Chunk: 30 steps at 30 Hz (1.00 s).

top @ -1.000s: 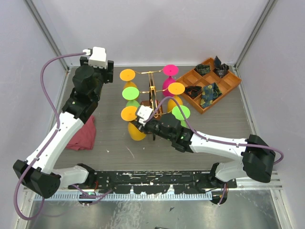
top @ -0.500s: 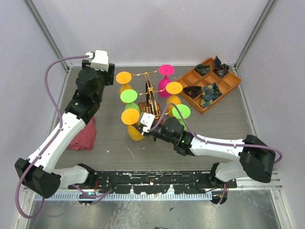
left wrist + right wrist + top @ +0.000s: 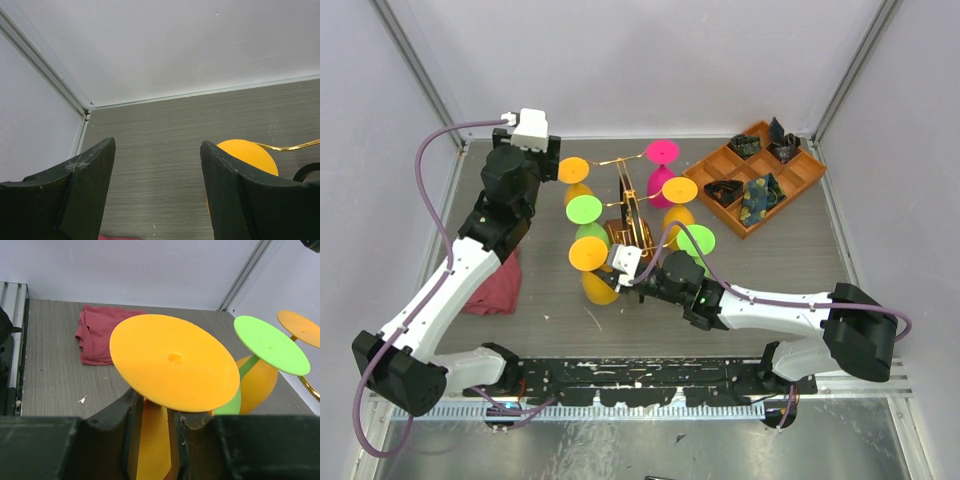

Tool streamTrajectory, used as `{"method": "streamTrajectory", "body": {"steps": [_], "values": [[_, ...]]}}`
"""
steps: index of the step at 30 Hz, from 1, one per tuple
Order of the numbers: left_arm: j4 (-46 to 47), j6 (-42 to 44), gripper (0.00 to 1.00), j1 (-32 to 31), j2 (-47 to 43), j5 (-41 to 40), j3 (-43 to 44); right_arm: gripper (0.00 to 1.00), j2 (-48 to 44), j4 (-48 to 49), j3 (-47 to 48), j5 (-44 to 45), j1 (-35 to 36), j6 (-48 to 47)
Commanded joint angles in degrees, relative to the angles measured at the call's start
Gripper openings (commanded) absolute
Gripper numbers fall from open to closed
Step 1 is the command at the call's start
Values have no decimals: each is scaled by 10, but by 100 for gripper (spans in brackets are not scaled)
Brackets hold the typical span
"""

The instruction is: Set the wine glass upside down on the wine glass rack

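Note:
The wine glass rack (image 3: pixel 626 205), a dark base with gold wire arms, stands mid-table with several coloured glasses hanging foot-up round it. At its near-left side is an orange wine glass (image 3: pixel 591 253), upside down, with its bowl low by the table. My right gripper (image 3: pixel 606 271) is shut on its stem. In the right wrist view the fingers (image 3: pixel 127 412) clamp the orange stem just under the wide foot disc (image 3: pixel 175 362). My left gripper (image 3: pixel 548 163) hangs open at the far left, beside another orange glass foot (image 3: pixel 247 155), holding nothing (image 3: pixel 157 165).
A green glass (image 3: pixel 272 345) and an orange one (image 3: pixel 302 327) hang close behind the held glass. A pink glass (image 3: pixel 661 152) hangs at the far side. An orange compartment tray (image 3: pixel 798 178) sits far right. A red cloth (image 3: pixel 492 285) lies under the left arm.
My right gripper has drawn the orange glass a little towards the near edge. The rack and its hanging glasses have swung to the left. The left arm has shifted only slightly.

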Motion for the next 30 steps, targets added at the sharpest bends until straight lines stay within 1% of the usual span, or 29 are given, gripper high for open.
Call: {"method": "streamTrajectory", "body": {"steps": [1, 7, 10, 11, 13, 21, 30], "values": [[24, -2, 75, 1, -14, 4, -9, 30, -18, 16, 10, -33, 15, 12], [24, -2, 75, 2, -14, 5, -13, 31, -28, 2, 2, -8, 17, 26], [24, -4, 75, 2, -12, 6, -14, 34, -35, 4, -3, -4, 18, 33], [24, -4, 75, 2, -12, 6, -14, 37, -36, 6, -4, -5, 18, 35], [25, -4, 75, 2, -9, 6, -13, 39, -38, 16, -9, -5, 20, 35], [24, -3, 75, 2, -3, 7, -8, 40, -33, 28, -4, -2, 22, 26], [22, -5, 75, 1, -3, 7, -10, 41, -15, 20, 21, 0, 23, 5]]}}
